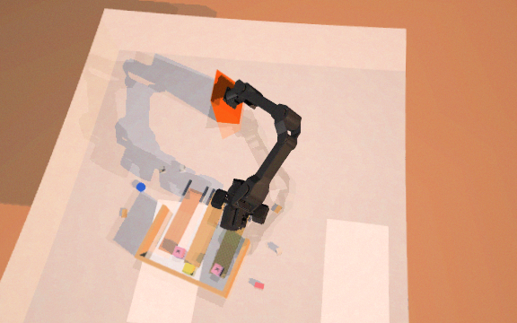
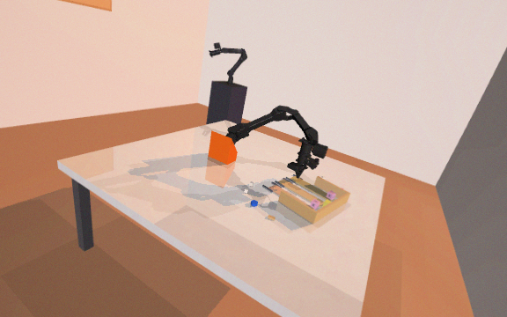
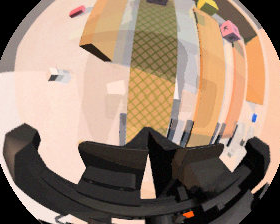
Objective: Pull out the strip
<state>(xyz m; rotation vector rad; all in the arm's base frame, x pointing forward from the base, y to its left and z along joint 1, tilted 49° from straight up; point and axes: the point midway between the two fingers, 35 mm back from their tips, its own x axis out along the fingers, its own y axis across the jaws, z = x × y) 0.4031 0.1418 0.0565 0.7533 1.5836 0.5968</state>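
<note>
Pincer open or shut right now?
Shut, on nothing: in the wrist view its fingertips meet above the crosshatched strip.

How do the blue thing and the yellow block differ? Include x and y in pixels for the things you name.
The blue thing [image 1: 140,187] [image 2: 254,203] [image 3: 254,118] lies outside the wooden tray [image 1: 182,275] [image 2: 295,208], while the yellow block [image 1: 188,269] [image 3: 208,6] sits inside it. Seen from above, the blue thing looks round; the yellow block looks boxy. Both are small and single-coloured.

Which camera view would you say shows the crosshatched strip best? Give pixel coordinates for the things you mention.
The wrist view: the crosshatched strip [image 1: 228,253] [image 3: 152,80] runs up the picture there, its pattern sharp, only its near end meeting the jaws. The top view shows its far part, with the arm over the rest. In the exterior view it is small and its pattern unreadable.
</note>
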